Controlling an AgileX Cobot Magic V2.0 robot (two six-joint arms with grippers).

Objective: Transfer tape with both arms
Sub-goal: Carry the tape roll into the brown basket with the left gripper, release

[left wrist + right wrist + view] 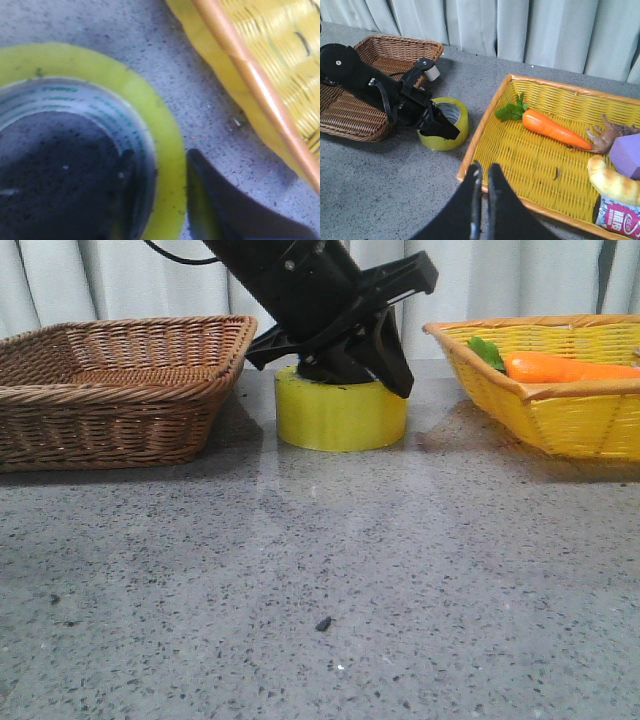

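Front view: yellow tape (341,415) flat on speckled grey table (320,580), left gripper (350,360) open astride rim; right gripper (483,172) nearly closed, empty; pale curtains (500,280).

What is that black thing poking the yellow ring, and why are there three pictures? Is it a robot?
Yes, it is a robot with two arms. Each arm ends in a pincer, like a claw for picking things up. One picture looks across the grey table from the front. The other two come from little cameras on the robot's wrists.

The yellow ring is a roll of tape sitting on the table between a brown basket and a yellow basket. The left pincer is open, with one finger inside the ring and one finger outside, but it has not squeezed yet. The right pincer is closed, holds nothing, and hangs above the yellow basket's edge. In that basket lies a carrot, with other toys beside it.
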